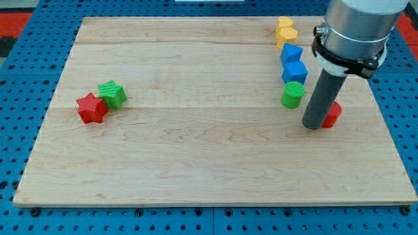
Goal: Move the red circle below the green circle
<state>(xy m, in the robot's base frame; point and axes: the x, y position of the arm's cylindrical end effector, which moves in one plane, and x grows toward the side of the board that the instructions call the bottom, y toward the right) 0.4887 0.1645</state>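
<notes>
The red circle (333, 115) lies on the wooden board at the view's right, partly hidden behind my rod. The green circle (292, 94) stands up and to the left of it, a short gap away. My tip (313, 126) rests on the board touching the red circle's left side, below and to the right of the green circle.
Two blue blocks (293, 63) and two yellow blocks (285, 32) run in a column above the green circle. A red star (91, 108) and a green star (112, 94) touch each other at the view's left. The board's right edge (392, 124) is near.
</notes>
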